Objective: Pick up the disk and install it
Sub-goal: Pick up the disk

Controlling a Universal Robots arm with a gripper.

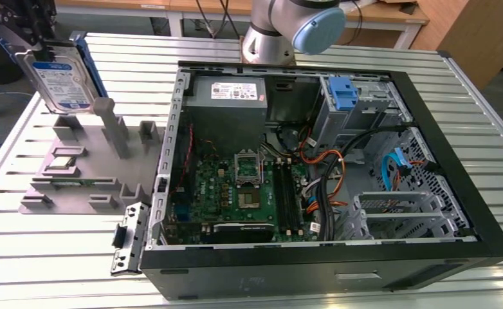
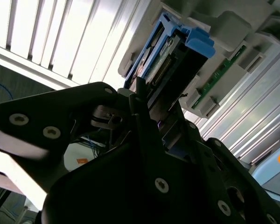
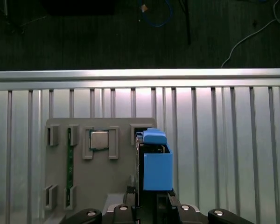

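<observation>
The disk [image 1: 58, 80] is hanging upright over the grey parts stand [image 1: 80, 177], well apart from the open computer case [image 1: 457, 193], and I am holding it with the gripper [image 1: 37, 46] clamped on its upper end, apparently leaving its blue side rails [image 3: 157, 170] free.

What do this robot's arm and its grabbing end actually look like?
The arm is a smooth silver-grey tube with a rounded light-blue cap on its joint. The gripper is matte black and angular, its plates dotted with small silver screws.
</observation>
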